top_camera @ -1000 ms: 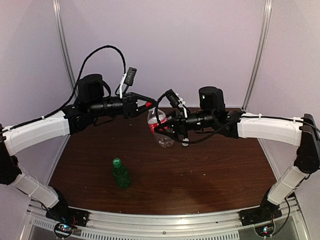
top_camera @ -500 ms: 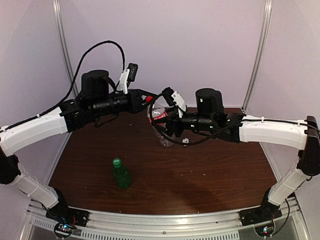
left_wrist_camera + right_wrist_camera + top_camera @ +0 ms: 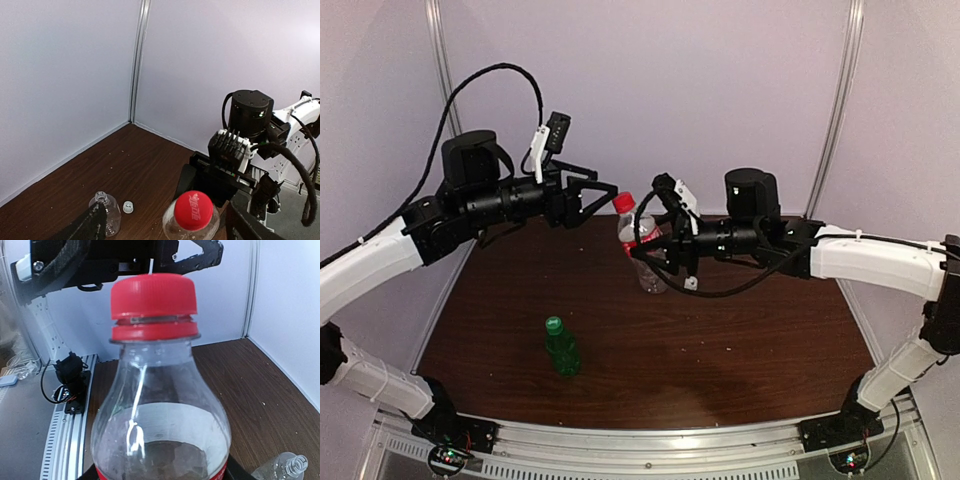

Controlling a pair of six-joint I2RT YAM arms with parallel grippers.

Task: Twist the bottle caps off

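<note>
My right gripper [image 3: 647,250] [image 3: 160,472] is shut on the clear bottle with the red label [image 3: 638,243] [image 3: 160,415] and holds it tilted above the table. The red cap [image 3: 624,202] [image 3: 194,210] [image 3: 152,297] sits on its neck, with a thin gap above the ring. Just left of the cap my left gripper [image 3: 604,196] [image 3: 165,227] is open, its fingers [image 3: 92,225] apart on either side and not touching it. The green bottle [image 3: 561,350] stands upright with its green cap [image 3: 554,324] on. The wider clear bottle [image 3: 105,214] [image 3: 282,467] stands open on the table, the white cap [image 3: 128,206] beside it.
The brown table [image 3: 740,350] has white walls on three sides and a metal rail [image 3: 650,440] along the near edge. Cables loop above the left wrist and below the right one. The green bottle stands apart in the front left area.
My left gripper has gone from shut on the red cap to open and drawn back to the left. The cap stays on the bottle, which the right gripper still holds.
</note>
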